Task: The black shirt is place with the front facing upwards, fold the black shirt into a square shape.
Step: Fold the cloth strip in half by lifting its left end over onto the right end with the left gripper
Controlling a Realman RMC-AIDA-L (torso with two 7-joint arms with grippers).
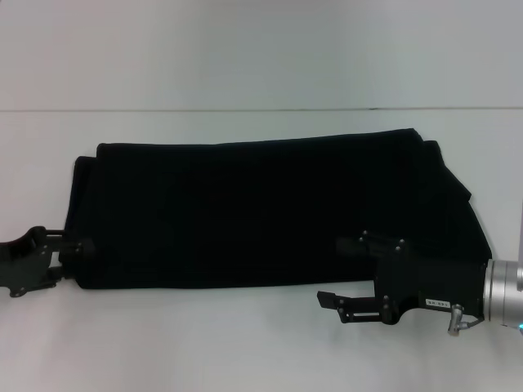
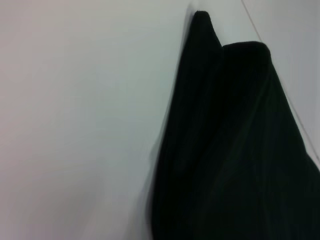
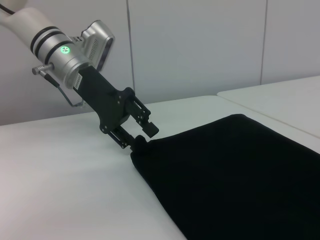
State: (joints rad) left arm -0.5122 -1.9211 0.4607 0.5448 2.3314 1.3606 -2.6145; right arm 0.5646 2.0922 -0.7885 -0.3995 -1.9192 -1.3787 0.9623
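**Black shirt folded into a long band, left gripper open at one corner**

Found the black shirt point(image 1: 261, 212), a large plain garment of dark cloth, lying on the flat white table point(image 1: 245, 335) in the head view. Saw it folded into a long band running from side to side, with layered edges showing along its far side and at its right end. Made out no lettering and no label on the upward face.

Noted the left gripper point(image 1: 69, 249), a black two-fingered pincer, low at the band's left end, by the near corner. Saw the same pincer point(image 3: 139, 141) farther off in the right wrist view, its fingers open at that corner of the cloth point(image 3: 240, 175), with the corner raised a little off the table. Saw only dark folds point(image 2: 235, 150) against the white surface in the left wrist view, and none of that arm's own fingers.

Noted the right gripper point(image 1: 343, 271), black on a silver wrist point(image 1: 502, 294), at the band's near edge toward its right end. Saw its fingers spread wide apart, one over the cloth and the other over bare table just beside the edge. Could not tell whether either finger touched the shirt.
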